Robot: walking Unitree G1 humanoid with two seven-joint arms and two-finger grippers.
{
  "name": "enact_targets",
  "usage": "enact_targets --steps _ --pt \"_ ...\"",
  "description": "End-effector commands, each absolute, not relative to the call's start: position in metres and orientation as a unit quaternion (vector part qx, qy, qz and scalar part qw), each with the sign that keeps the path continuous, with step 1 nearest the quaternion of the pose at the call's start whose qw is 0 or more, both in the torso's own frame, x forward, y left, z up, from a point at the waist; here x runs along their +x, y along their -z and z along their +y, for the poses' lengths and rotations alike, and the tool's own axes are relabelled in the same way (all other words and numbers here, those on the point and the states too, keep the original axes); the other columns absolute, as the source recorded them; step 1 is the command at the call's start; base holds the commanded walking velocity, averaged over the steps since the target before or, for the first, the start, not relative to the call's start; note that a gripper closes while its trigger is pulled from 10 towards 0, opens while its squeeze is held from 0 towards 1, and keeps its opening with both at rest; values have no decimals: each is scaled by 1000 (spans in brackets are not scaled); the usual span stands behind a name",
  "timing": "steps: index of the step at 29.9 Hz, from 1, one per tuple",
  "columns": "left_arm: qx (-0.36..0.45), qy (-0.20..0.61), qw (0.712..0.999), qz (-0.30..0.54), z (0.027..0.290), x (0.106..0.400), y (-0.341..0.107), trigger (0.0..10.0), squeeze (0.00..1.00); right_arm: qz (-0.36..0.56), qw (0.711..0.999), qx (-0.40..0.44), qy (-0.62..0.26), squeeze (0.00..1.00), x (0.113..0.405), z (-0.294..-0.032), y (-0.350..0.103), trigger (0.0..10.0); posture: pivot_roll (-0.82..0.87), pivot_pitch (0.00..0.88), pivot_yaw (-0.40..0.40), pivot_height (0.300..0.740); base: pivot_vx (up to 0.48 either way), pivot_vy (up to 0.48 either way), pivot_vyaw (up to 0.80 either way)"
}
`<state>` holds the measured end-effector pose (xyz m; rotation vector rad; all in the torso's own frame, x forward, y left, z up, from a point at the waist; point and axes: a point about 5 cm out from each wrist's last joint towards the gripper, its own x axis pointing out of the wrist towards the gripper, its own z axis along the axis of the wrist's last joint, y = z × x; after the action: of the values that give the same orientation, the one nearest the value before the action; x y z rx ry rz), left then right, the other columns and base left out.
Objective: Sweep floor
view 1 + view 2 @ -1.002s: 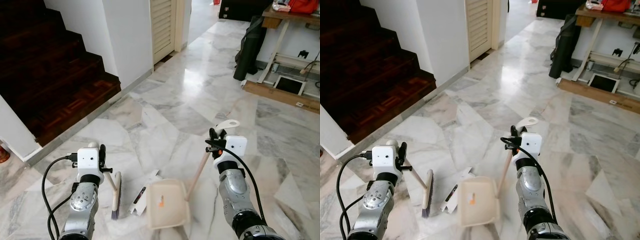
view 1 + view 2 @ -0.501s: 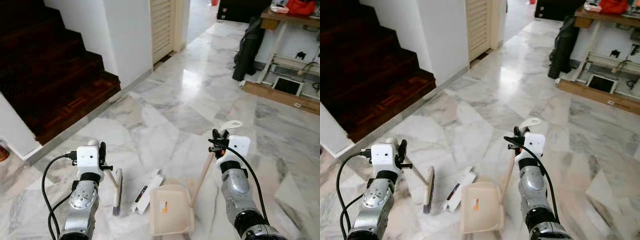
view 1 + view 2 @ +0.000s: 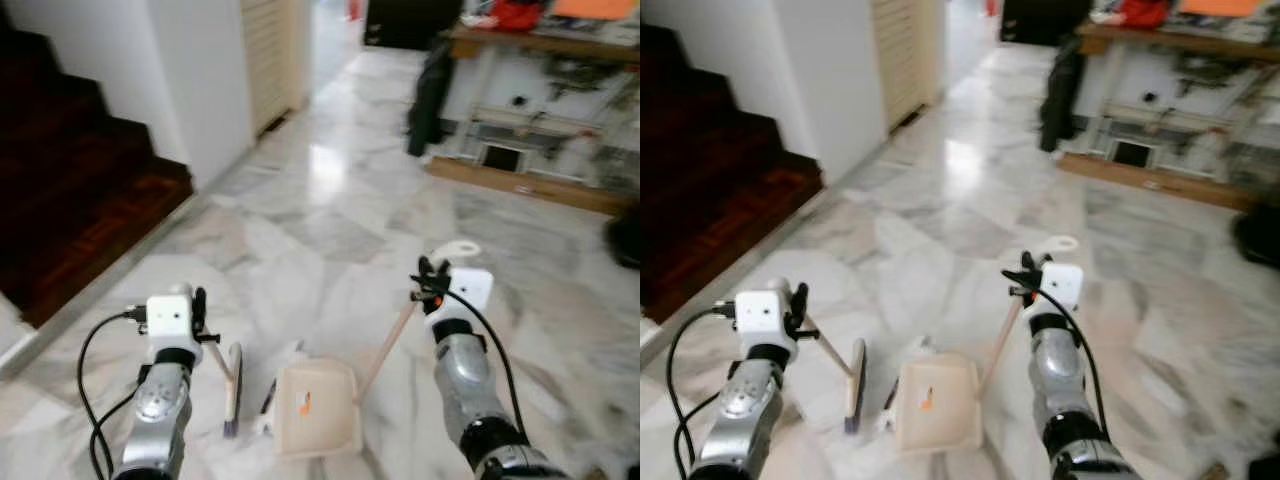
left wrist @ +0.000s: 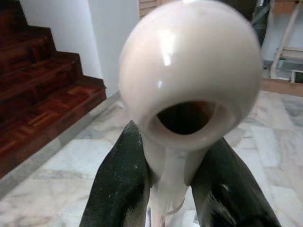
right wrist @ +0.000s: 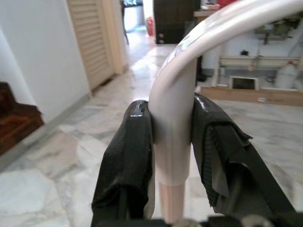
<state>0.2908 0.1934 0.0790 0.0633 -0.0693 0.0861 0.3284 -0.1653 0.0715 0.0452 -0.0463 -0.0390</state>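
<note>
My left gripper (image 3: pixel 201 321) is shut on the cream handle of a small hand broom; its brush head (image 3: pixel 233 386) rests on the marble floor. In the left wrist view the black fingers (image 4: pixel 121 179) clamp just below the handle's rounded end (image 4: pixel 189 75). My right gripper (image 3: pixel 429 284) is shut on the long handle (image 3: pixel 388 338) of a cream dustpan (image 3: pixel 318 408), which lies flat on the floor beside the brush. The right wrist view has both fingers (image 5: pixel 127 156) pressed on the curved white handle top (image 5: pixel 173 137). A bit of white litter (image 3: pixel 270 398) peeks out between brush and pan.
A dark wooden staircase (image 3: pixel 70 190) rises at the left beside a white wall (image 3: pixel 195 80) and a louvred door (image 3: pixel 265 45). A cluttered table (image 3: pixel 540 45), a black bag (image 3: pixel 432 85) and low boards stand at the back right. A dark object (image 3: pixel 625 235) sits at the right edge.
The whole picture has slid left and blurred, so the camera has turned right. The dustpan now lies closer to the brush, covering most of the white litter. Both grips are unchanged.
</note>
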Motion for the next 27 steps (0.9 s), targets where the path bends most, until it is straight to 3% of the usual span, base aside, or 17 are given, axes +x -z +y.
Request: enact_targets --steps 1,19,24,27 --pt "43 -50 996 -54 199 292 -89 10000 0 -41 999 21 23 0 333 -166 -81 10000 -9 0 39 740 0 0 -450" --pt "40 -45 997 -57 200 293 -93 10000 0 -40 999 27 24 0 333 -164 -80 10000 -4 0 43 740 0 0 -800" --pt "41 -45 997 -54 200 293 -92 10000 0 -42 999 25 22 0 333 -164 -81 10000 -4 0 43 740 0 392 -800" --pt "42 -45 997 -55 200 293 -93 10000 0 -47 998 20 21 0 333 -163 -81 10000 -3 0 43 740 0 439 0"
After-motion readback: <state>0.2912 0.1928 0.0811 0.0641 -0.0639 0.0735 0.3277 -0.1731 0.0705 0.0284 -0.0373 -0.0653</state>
